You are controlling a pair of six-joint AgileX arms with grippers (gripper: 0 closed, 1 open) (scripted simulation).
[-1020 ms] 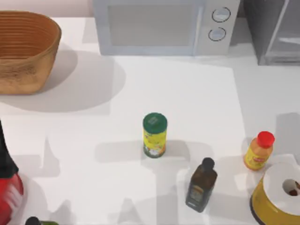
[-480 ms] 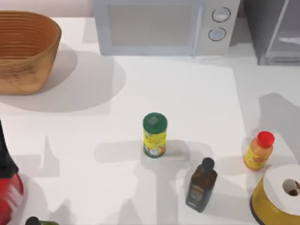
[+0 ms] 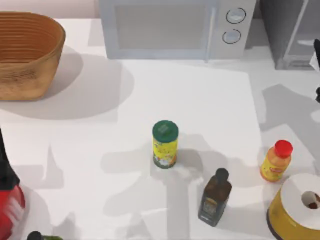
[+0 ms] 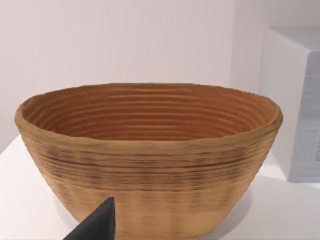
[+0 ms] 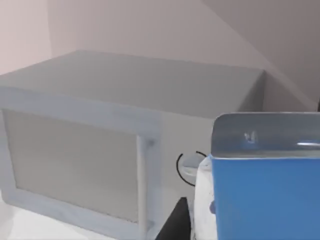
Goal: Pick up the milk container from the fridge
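The milk container [image 5: 265, 200], a blue carton with a pale top, looms close in the right wrist view. One dark finger [image 5: 175, 222] of my right gripper presses its white side, so the gripper looks shut on it. Behind the carton is the microwave's front. In the top view, dark parts of my right arm [image 3: 317, 55] show at the right edge, just in front of the dark grey fridge [image 3: 287, 30] at the back right. A single dark fingertip [image 4: 100, 222] of my left gripper points at the wicker basket [image 4: 150, 150].
The white microwave [image 3: 170, 27] stands at the back centre and the basket [image 3: 27, 55] at the back left. A green-capped yellow can [image 3: 165, 144], a dark bottle [image 3: 215, 196], an orange red-capped bottle [image 3: 276, 161] and a yellow-and-white roll [image 3: 295, 210] stand in front.
The right arm's shadow has slid back and to the left across the table. Dark parts of that arm have come into the top view at its right edge.
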